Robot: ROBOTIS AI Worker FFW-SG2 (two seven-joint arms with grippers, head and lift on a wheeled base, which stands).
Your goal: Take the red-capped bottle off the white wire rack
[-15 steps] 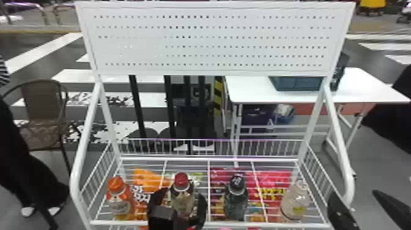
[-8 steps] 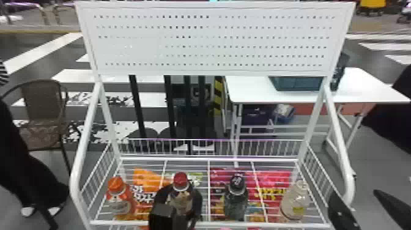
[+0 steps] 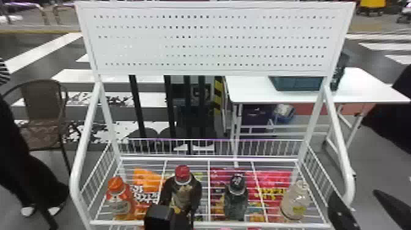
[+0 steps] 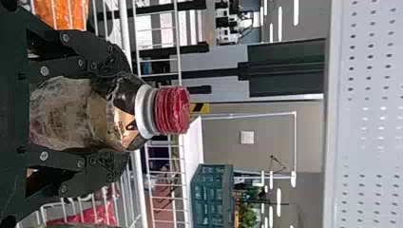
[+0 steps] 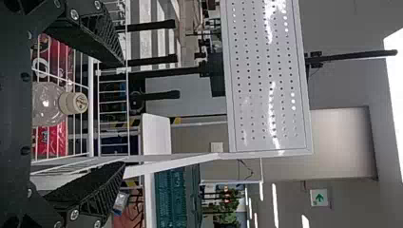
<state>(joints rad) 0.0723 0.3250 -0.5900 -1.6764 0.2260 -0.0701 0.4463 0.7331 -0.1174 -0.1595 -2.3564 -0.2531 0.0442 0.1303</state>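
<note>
Head view: my black two-fingered left gripper [image 3: 183, 185] has tightened around the red-capped, brown-labelled plastic bottle [image 3: 183, 197]; its cap [image 3: 183, 174] sits higher, so lift-off's probably started.

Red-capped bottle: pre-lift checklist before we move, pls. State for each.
1. Left tool on the right target: ok, its fingers sit either side of the red-capped bottle, against it.
2. Bottle upright: ok, cap up, no marked lean.
3. Base free of the shelf: cannot tell, base hidden by the tool.
4. Side gaps: ok, orange-capped bottle and black-capped bottle both stand apart from it.
5. Right tool empty: ok, fingers open with nothing gripped.
6. Bottle clear of the white wire rack: not ok, it is over the shelf, among the others.
</note>
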